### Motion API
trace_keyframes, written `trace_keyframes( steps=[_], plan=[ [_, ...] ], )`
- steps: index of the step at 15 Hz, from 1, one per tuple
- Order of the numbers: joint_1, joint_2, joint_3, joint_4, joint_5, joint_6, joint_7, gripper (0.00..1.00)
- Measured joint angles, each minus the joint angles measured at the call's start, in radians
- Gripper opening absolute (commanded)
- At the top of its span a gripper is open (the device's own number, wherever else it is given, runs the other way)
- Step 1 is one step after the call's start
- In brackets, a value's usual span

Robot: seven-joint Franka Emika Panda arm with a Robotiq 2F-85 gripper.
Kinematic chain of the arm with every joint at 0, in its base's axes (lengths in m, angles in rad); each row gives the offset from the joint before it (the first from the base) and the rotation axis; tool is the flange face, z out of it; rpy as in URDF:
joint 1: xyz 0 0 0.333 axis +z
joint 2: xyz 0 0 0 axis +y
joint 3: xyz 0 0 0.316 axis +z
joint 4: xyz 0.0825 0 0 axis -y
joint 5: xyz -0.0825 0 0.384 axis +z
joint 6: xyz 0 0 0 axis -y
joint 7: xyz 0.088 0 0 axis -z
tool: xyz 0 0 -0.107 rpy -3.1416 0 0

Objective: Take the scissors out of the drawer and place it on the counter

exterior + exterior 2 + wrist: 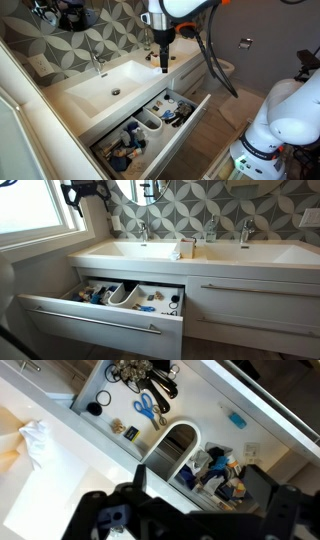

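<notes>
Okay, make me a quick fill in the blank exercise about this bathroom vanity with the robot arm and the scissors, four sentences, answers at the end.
1. The wide drawer under the counter is pulled ___.
2. The scissors have ___ handles.
3. The scissors lie inside the ___, not on the counter.
4. The gripper above the counter holds ___.

Missing words: open; blue; drawer; nothing.

gripper (pixel 164 64) downward, jaws seemingly apart
</notes>
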Motion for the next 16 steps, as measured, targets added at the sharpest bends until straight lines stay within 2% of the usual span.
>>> trace_keyframes(
  steps=[4,9,12,16],
  plan=[
    [-0.004,0.078,-0.038,-0.084,-0.067,0.181,-0.205,1.00],
    [-0.031,0.191,-0.107,-0.167,-0.073,0.394,-0.505,1.00],
    [-0.063,0.268,-0.114,-0.183,-0.079,0.470,-0.596,1.00],
    [-0.081,0.325,-0.116,-0.180,-0.079,0.499,-0.622,1.00]
  ],
)
